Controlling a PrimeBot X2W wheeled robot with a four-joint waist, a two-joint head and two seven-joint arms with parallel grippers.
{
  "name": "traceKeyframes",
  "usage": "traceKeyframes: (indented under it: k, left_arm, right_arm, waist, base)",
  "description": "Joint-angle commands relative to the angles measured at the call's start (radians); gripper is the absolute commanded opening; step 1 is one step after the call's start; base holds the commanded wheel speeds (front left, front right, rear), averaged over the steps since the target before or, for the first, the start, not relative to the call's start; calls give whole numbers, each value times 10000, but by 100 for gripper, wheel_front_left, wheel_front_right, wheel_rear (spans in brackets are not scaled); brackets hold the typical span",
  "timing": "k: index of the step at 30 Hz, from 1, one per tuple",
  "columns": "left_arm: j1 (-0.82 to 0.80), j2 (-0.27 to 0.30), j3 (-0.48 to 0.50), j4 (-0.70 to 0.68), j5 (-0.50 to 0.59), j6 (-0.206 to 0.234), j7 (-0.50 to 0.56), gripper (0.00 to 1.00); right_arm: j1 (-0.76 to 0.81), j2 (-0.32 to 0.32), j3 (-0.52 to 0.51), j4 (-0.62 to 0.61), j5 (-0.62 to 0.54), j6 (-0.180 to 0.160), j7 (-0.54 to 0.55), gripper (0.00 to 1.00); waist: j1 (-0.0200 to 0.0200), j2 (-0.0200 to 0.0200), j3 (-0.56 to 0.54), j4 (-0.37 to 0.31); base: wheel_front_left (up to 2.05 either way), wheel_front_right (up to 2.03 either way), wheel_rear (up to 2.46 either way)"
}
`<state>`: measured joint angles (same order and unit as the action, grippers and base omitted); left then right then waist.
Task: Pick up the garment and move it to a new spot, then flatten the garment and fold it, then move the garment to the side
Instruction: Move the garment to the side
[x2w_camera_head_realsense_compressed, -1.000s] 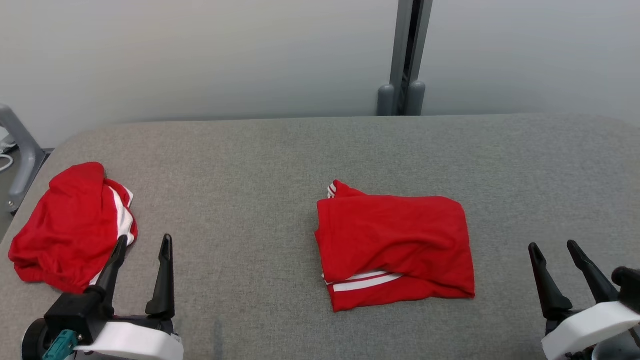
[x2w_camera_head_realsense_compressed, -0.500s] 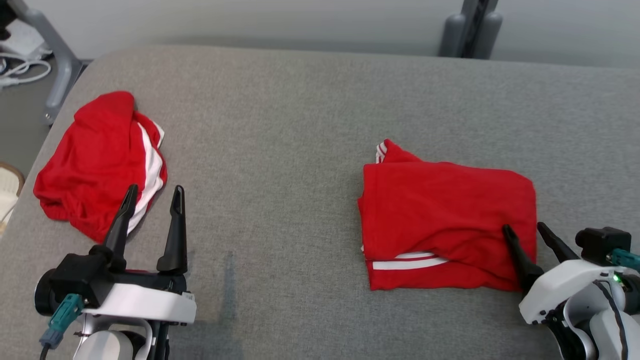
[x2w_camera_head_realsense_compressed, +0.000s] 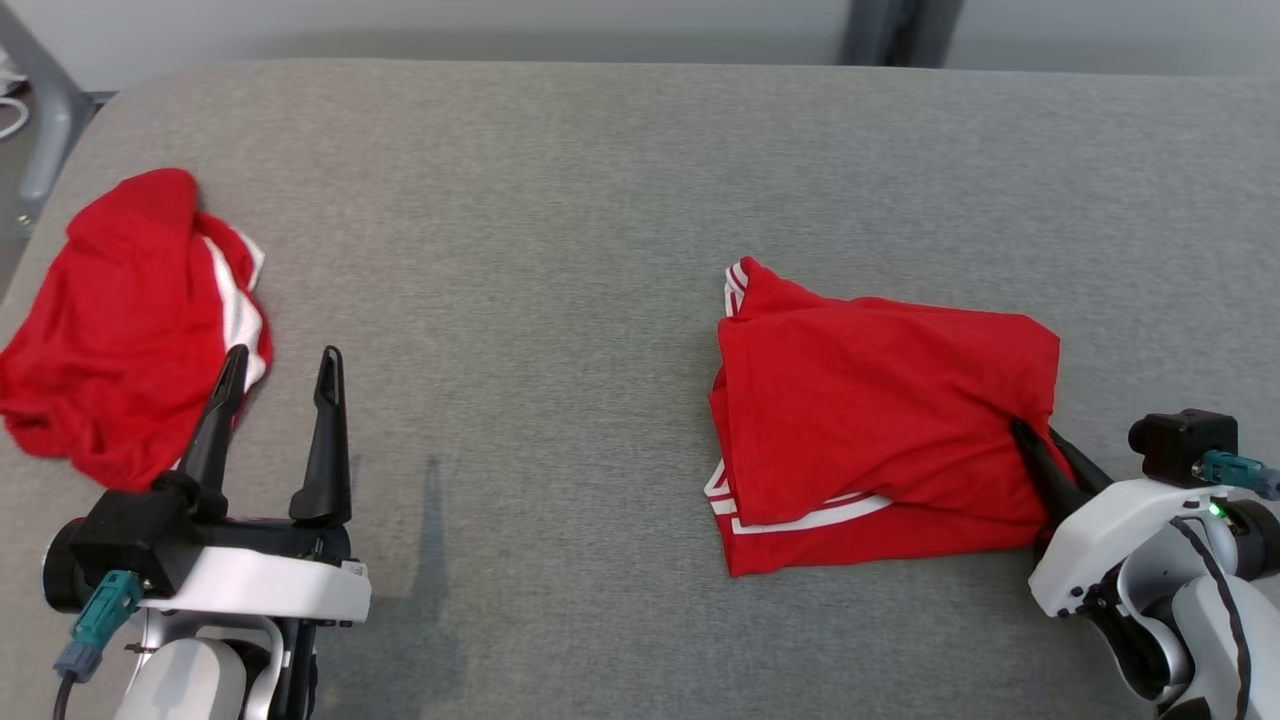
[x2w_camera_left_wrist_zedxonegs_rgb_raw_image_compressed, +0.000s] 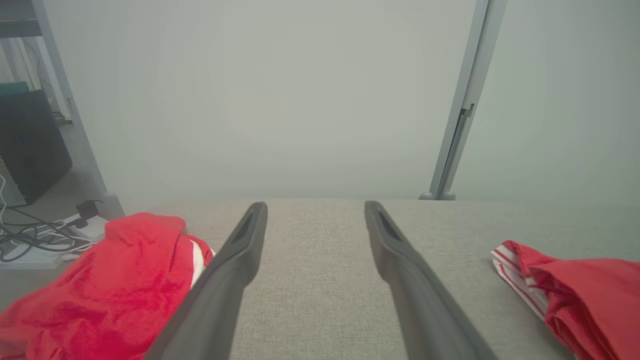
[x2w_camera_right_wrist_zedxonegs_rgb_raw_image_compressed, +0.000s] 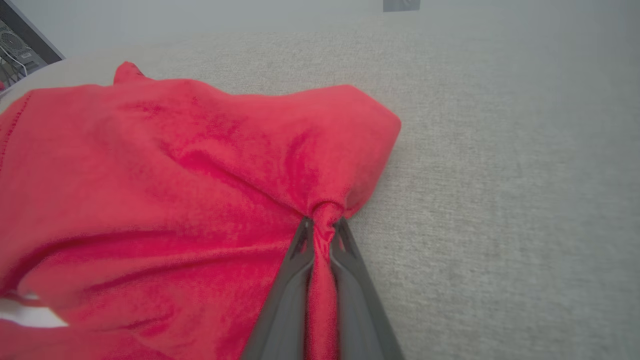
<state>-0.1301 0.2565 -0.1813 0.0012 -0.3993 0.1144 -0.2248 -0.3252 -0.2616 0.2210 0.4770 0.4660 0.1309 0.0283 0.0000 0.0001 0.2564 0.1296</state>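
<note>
Grey fabric table (x2w_camera_head_realsense_compressed: 600, 200), pale wall (x2w_camera_left_wrist_zedxonegs_rgb_raw_image_compressed: 275, 100), metal post (x2w_camera_left_wrist_zedxonegs_rgb_raw_image_compressed: 462, 100)

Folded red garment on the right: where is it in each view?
Head view: folded red garment right of centre.
Left wrist view: garment at lower right edge, cut off.
Right wrist view: garment across left and centre, its edge pinched in the right hand.
Shared landmark: the grey tabletop under it.

No readable text or labels anywhere
</note>
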Motion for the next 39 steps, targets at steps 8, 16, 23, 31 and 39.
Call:
traceKeyframes:
  k: [8, 16, 23, 31, 39]
  left_arm:
    - [-182, 293, 171, -324, -13, 101, 22, 100]
    - [-271, 454, 73, -556, 55, 69, 209, 100]
    - [-565, 624, -45, -812, 156, 33, 474, 100]
    - [-1020, 1002, -105, -1237, 310, -70, 838, 100]
    - [-1539, 1207, -295, -1685, 513, -165, 1084, 100]
  right_arm:
    - [91, -557, 181, -657, -240, -4, -168, 0]
    - [354, -817, -134, -889, -331, -3, -372, 0]
    - [-391, -923, 26, -620, -310, -3, -822, 0]
    - [-2640, -1360, -40, 717, -17, -4, -1571, 0]
    - [-4390, -2367, -680, 3026, 122, -3, -2311, 0]
  waist:
    - [0, -1, 222, -1514]
    - [0, -1, 349, -2817]
    - [0, -1, 748, -3408]
    - [0, -1, 1545, -3734]
    - [0, -1, 2350, -3505]
  base:
    - [0, 0, 0]
    - [0, 0, 0]
    - [0, 0, 0]
    - [0, 0, 0]
    - [0, 0, 0]
